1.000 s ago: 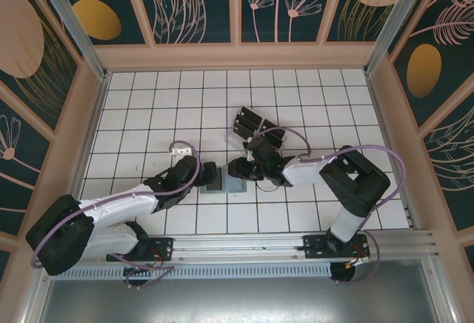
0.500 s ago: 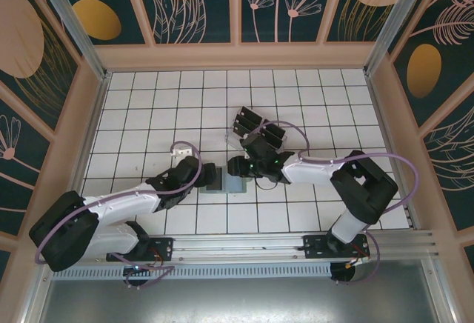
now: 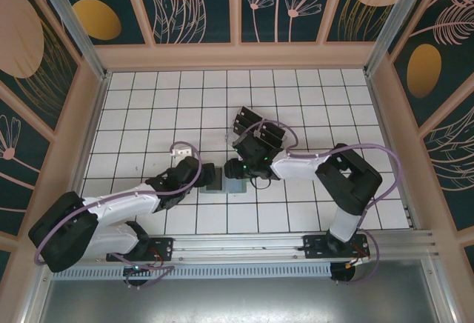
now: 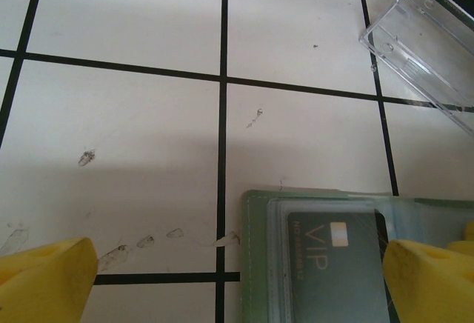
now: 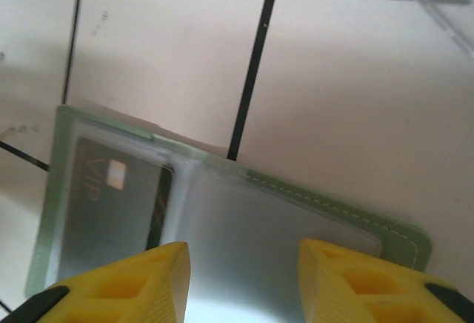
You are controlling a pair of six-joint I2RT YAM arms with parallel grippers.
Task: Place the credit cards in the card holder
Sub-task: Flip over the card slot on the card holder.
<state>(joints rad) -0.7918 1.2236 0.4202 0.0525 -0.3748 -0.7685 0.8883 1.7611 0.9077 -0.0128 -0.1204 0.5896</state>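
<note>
Top view: places left gripper (image 3: 210,177) and right gripper (image 3: 235,169) either side of card holder (image 3: 234,186), laid flat on tiled floor (image 3: 148,115) for loading.

Left wrist: spreads jaws fully, empty. Shows glossy black credit card (image 4: 333,260) sleeved inside soft, green, stitched card holder.

Right wrist: sets jaws part-open, gripping nothing, over clear plastic pocket (image 5: 259,219).

The table (image 3: 148,101) lies bare along its far edge and in both far corners, leaving wide passage there; walls (image 3: 237,55) shut in its left, far and right edges; the middle is crowded: the left gripper (image 3: 210,175) and right gripper (image 3: 238,169), jaws apart, flank the card holder (image 3: 231,185); clear card cases (image 3: 254,126) stand just beyond it toward the far edge; the left arm (image 3: 118,208) and right arm (image 3: 348,182) bar much of the near edge.
</note>
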